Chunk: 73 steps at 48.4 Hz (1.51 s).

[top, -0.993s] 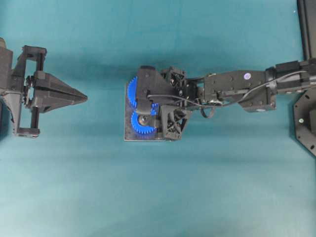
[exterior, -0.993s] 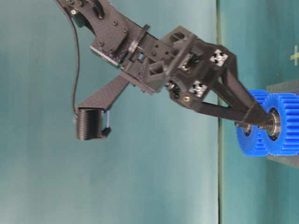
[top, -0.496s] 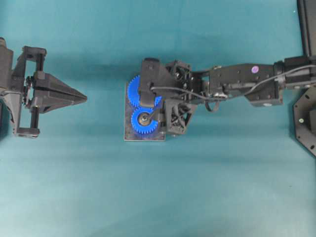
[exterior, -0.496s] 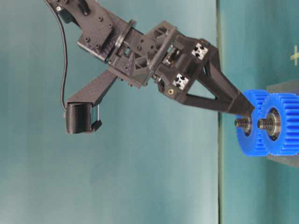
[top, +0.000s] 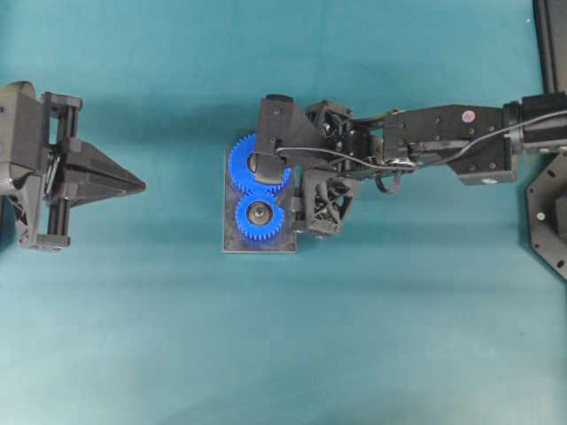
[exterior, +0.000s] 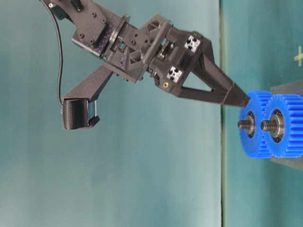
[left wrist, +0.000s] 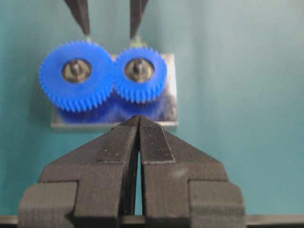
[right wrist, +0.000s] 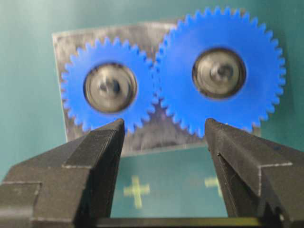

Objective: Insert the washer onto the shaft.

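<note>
Right jaws: one pair, standing wide apart; fingertips [right wrist: 107, 137] frame bare table [right wrist: 28, 71] in the right wrist view.
Cross marks [right wrist: 137, 191]: two, yellow, on the table; one lies between the right jaws, the other close to the inner side of one finger.
Base plate [right wrist: 66, 40]: one, grey, flat on the table, just ahead of the right jaws' tips.
Small gear [right wrist: 80, 102]: one, blue, on the plate, ahead of one right fingertip.
Large gear [right wrist: 256, 102]: one, blue, meshed with the small gear, ahead of the other fingertip; in the table-level view the right jaws' tips stand near its rim, contact not clear.
Shafts: two, upright and threaded, one through the small gear's hub [right wrist: 111, 87], one through the large gear's hub [right wrist: 220, 72].
Washer: not told apart for certain; a grey metal ring sits round each shaft at the hub, both blurred, and either could be it.
Left jaws: one pair, pressed together, tips pointing at the plate from the side opposite the right jaws, well apart from it.
</note>
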Available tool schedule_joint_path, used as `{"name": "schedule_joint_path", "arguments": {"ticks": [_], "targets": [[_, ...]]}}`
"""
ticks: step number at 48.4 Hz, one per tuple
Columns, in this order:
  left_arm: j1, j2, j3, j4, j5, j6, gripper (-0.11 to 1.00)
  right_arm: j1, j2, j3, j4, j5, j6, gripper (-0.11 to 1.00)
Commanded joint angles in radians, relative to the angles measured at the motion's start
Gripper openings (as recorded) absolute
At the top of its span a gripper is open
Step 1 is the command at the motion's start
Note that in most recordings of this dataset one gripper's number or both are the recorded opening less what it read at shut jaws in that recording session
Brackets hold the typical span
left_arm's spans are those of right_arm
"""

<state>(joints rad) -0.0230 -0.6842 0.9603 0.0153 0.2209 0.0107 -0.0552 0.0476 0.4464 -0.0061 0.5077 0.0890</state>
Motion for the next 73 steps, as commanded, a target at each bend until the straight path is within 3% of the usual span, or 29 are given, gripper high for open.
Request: {"name": "schedule_joint_path", "arguments": {"ticks": [1, 24, 73], "targets": [[-0.006, 0.003, -0.032, 0.003, 0.026, 0.002, 0.0, -0.006, -0.044, -0.003, 0.0, 0.006, -0.011, 0.69], [-0.008, 0.011, -0.032, 0.003, 0.084, 0.044, 0.0, -0.021, -0.167, 0.077, 0.0, 0.026, -0.006, 0.69], [-0.009, 0.006, -0.026, 0.003, 0.084, 0.041, 0.0, -0.035, -0.353, 0.222, 0.0, 0.048, -0.006, 0.69]]}}
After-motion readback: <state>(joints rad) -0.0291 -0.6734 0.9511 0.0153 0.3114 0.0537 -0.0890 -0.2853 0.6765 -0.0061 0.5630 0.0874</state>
